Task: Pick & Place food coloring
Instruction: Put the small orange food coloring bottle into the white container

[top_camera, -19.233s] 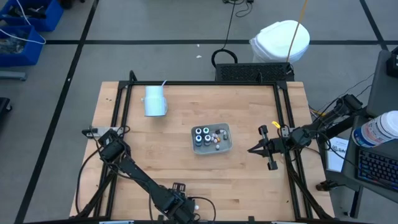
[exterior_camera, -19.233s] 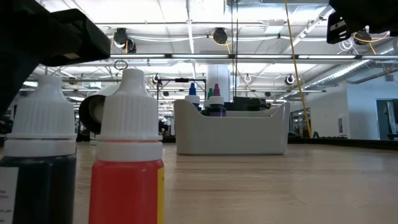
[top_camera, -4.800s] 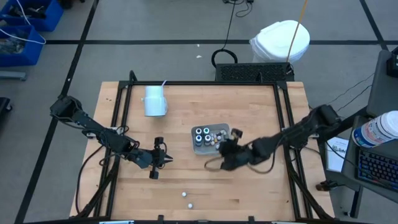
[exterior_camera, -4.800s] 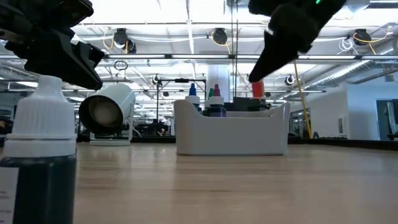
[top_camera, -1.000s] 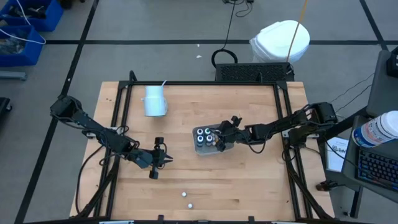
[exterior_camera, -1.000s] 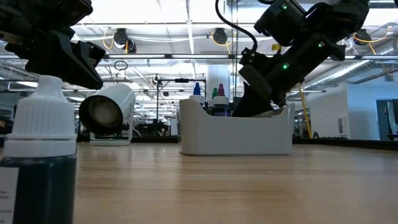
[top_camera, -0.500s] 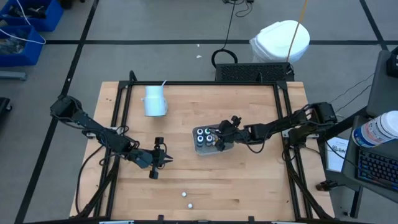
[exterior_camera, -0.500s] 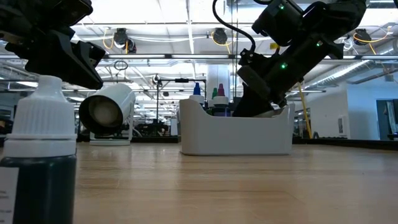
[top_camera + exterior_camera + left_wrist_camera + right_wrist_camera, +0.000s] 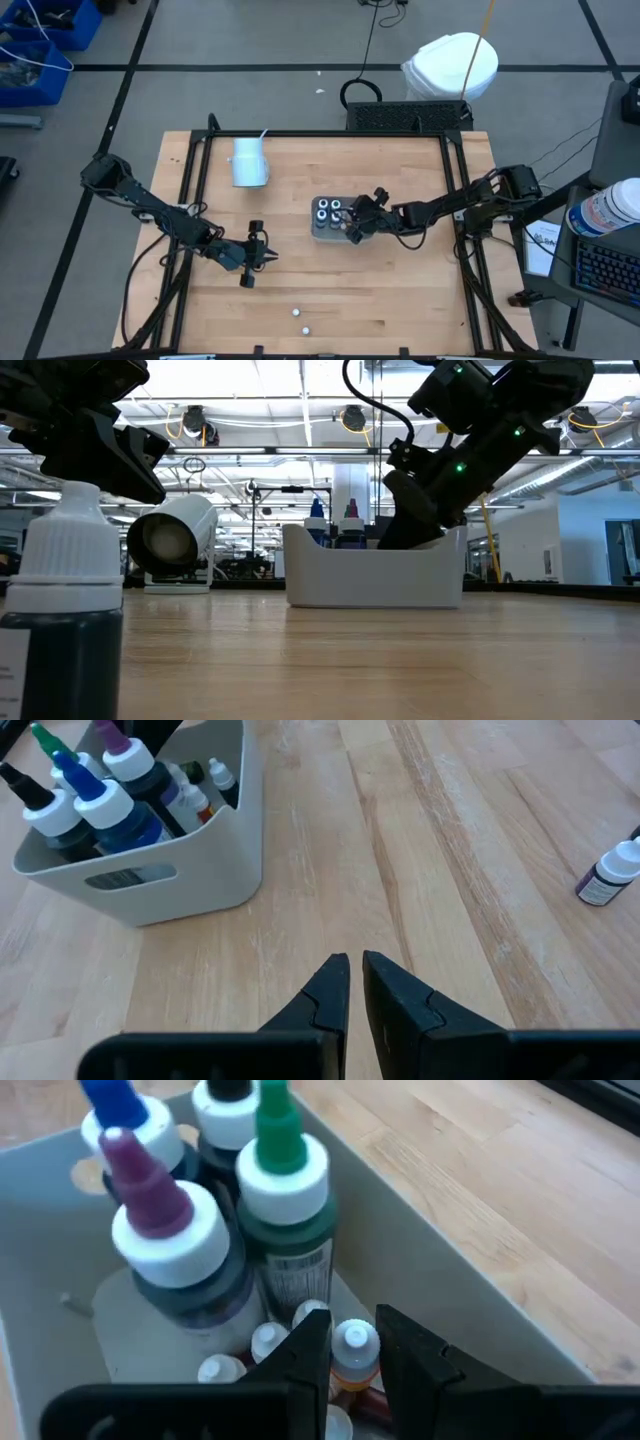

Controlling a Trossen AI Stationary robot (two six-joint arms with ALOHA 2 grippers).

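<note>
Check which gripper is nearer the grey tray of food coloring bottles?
Right. The right gripper is down inside the grey tray, fingers around a small bottle. The left gripper hangs over bare table, well off to the tray's side.

We see bright, even overhead light, soft shadows on the worktop [image 9: 400, 290]; near bottle [image 9: 60, 610] blurred; ceiling lamps [image 9: 350, 418] glare.

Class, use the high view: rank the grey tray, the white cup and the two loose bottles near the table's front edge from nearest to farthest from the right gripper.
1. Grey tray: the right gripper reaches into it, mid-table.
2. Two loose bottles: toward the front edge, on the left arm's side of the tray.
3. White cup: lying at the far left of the table.
</note>
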